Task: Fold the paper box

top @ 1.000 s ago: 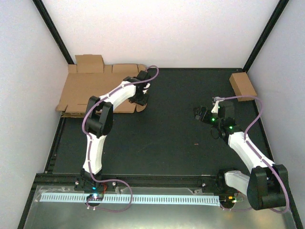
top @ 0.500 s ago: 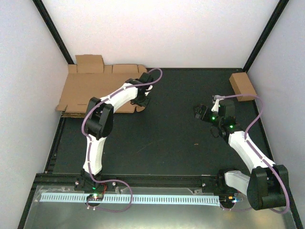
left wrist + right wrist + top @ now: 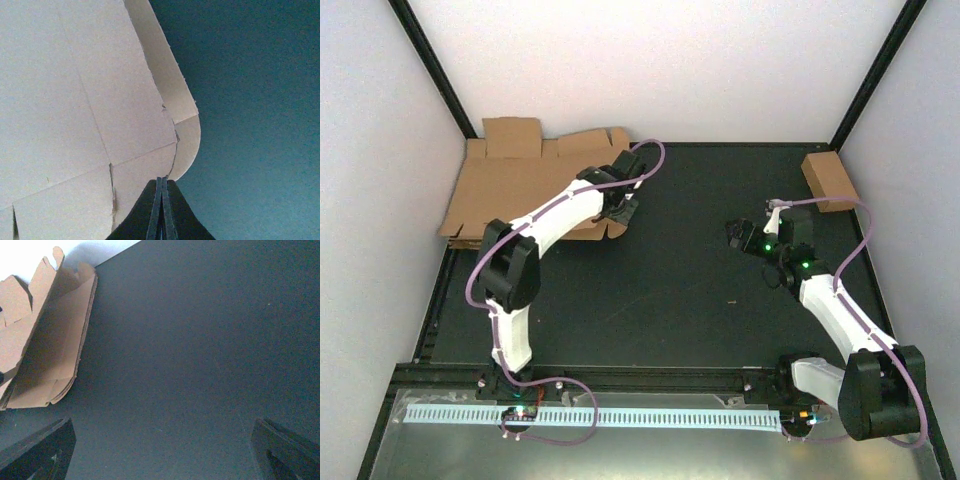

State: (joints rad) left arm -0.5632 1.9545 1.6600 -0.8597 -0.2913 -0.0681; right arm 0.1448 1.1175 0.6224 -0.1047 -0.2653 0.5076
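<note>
The paper box [image 3: 520, 185] is a flat brown cardboard die-cut at the far left of the black table, with its right part tilted up off the surface. My left gripper [image 3: 619, 208] is at its right edge. In the left wrist view the jaws [image 3: 161, 178] are pressed together at the cardboard's [image 3: 75, 90] edge, next to a rounded tab [image 3: 189, 142]. My right gripper [image 3: 735, 237] hovers open and empty over bare table at the right. In its wrist view [image 3: 162, 447] the fingers stand wide apart and the box [image 3: 50, 365] lies far off at the left.
A small closed brown box [image 3: 829, 180] sits at the far right corner by the wall. White walls close in the table at the left, back and right. A white perforated strip [image 3: 590, 415] lies along the near edge by the arm bases.
The left arm's elbow has swung left while its gripper stayed at the box's right edge. The box's right part has lifted and tilted. The right arm has barely moved.
</note>
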